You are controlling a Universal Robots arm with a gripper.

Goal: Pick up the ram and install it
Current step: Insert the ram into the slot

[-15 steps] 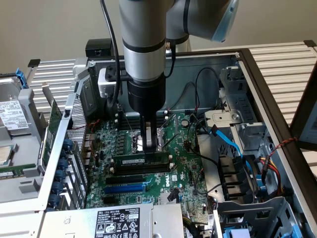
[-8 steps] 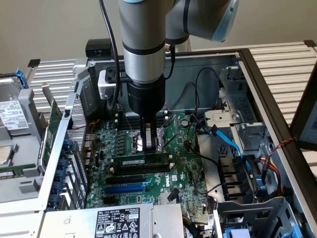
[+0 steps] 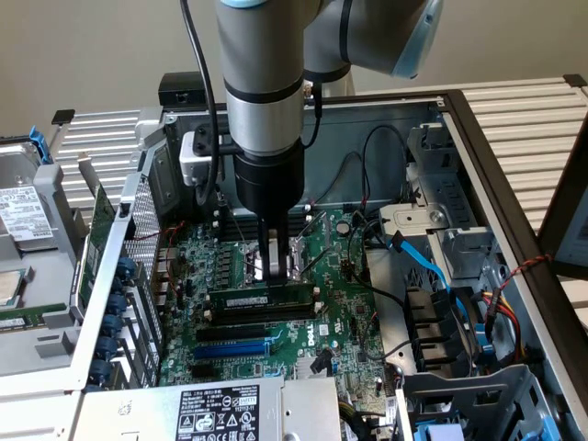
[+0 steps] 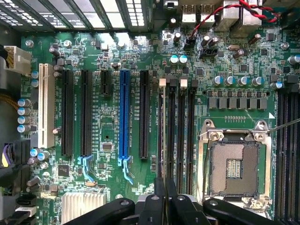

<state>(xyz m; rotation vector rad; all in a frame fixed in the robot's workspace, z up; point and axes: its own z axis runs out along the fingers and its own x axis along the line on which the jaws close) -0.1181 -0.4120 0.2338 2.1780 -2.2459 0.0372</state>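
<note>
Grey steel case (image 3: 478, 119) lies open, green motherboard (image 3: 340, 308) exposed. Arm vertical above memory slots beside processor socket (image 4: 234, 166). Ram (image 3: 262, 301) stands upright, edge-on along one slot, white label facing out. Gripper (image 3: 267, 278) directly over its middle, jaws almost fully closed, pinching top edge. Likely hazards: stick tilted or notch off key, so one end seats alone; narrow central grip lets stick rock; hard push flexes board.

A slatted tabletop (image 3: 528, 115) carries an open computer case (image 3: 386, 124); a grey metal panel (image 3: 46, 340) lies on the exterior view's left.
</note>
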